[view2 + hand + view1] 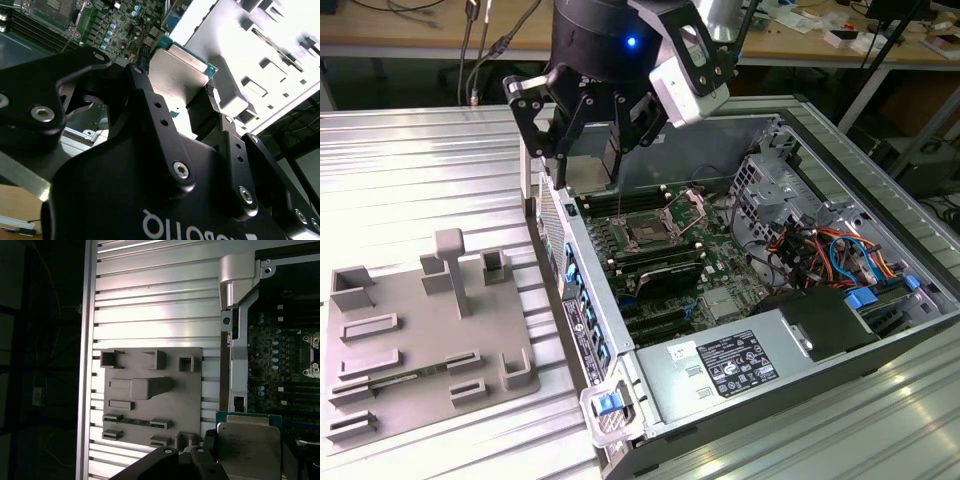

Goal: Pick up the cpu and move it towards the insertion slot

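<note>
Here the cpu (177,70) was held clamped between the gripper (175,100) fingers, raised over the open computer case (800,330). The insertion slot (648,232) was seen below the gripper, apart from it.

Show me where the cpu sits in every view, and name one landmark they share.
Exterior view: cpu hangs above the computer case wall nearest the plate.
First wrist view: cpu, metal top to the camera, beside the plate's corner.
Second wrist view: cpu, between circuit board and plate.
Shared landmark: grey fixture plate.
</note>
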Controlling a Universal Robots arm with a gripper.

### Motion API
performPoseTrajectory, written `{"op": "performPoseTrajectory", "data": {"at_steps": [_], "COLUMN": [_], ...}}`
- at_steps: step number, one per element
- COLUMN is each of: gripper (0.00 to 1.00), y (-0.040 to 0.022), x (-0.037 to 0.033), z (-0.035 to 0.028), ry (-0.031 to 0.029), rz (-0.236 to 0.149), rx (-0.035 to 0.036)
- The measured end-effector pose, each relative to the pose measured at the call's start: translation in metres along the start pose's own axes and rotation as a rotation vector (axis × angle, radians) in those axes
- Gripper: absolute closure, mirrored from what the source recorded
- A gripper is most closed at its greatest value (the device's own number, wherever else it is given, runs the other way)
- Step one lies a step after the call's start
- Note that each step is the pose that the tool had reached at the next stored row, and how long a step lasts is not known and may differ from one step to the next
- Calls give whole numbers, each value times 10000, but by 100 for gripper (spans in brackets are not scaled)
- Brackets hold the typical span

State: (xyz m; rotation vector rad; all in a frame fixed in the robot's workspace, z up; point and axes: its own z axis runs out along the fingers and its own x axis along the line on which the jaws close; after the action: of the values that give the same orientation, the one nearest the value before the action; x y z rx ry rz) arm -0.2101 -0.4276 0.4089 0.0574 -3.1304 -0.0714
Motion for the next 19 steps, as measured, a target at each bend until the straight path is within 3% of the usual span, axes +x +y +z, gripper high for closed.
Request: {"op": "performPoseTrajectory", "data": {"at_steps": [19], "gripper": [45], "y": [-3], "x": [-72], "z": [3], "ry": [1], "rz": [-2], "rx": [1]}}
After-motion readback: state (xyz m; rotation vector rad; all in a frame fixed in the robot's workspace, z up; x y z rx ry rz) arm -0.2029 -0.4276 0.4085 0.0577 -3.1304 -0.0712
